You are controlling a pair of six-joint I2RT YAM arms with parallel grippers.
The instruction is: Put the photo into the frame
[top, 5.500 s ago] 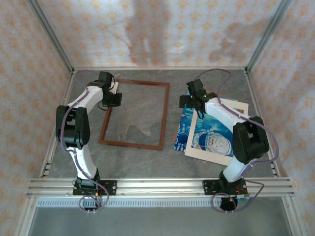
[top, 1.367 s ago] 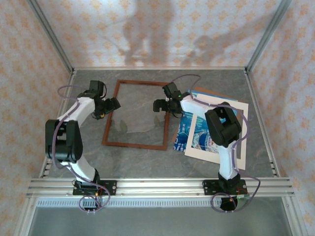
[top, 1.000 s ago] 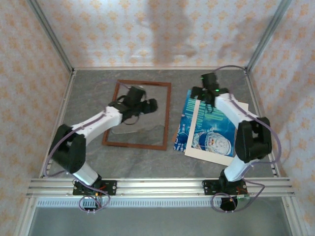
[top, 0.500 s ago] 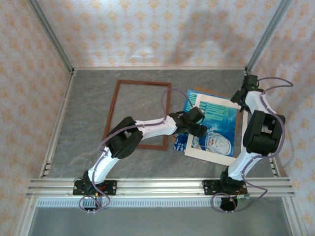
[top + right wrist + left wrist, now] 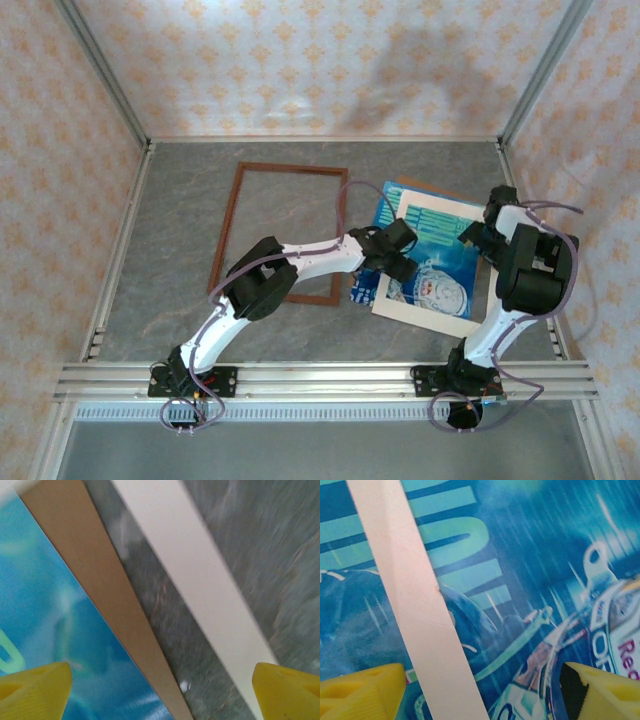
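Note:
The blue photo point(image 5: 445, 245) lies right of centre, under a cream mat point(image 5: 420, 315) and on a brown backing board point(image 5: 420, 185). The reddish-brown frame point(image 5: 290, 168) lies flat to its left with nothing inside it. My left gripper point(image 5: 400, 262) reaches across over the photo's left part. In the left wrist view this gripper point(image 5: 480, 695) is open just above the photo point(image 5: 530, 570), astride the mat's strip point(image 5: 420, 610). My right gripper point(image 5: 478, 234) hovers at the stack's right edge. It stands open point(image 5: 160, 695) above the photo point(image 5: 40, 610), backing board point(image 5: 100, 595) and mat point(image 5: 200, 590).
The left arm point(image 5: 300, 258) lies across the frame's lower right corner. Patterned walls and metal posts point(image 5: 100, 75) close in the grey table point(image 5: 180, 300). An aluminium rail point(image 5: 320, 378) runs along the near edge.
My left arm has swung from the frame across to the photo stack. My right gripper has gone out to the stack's far right corner, then come down along its right edge.

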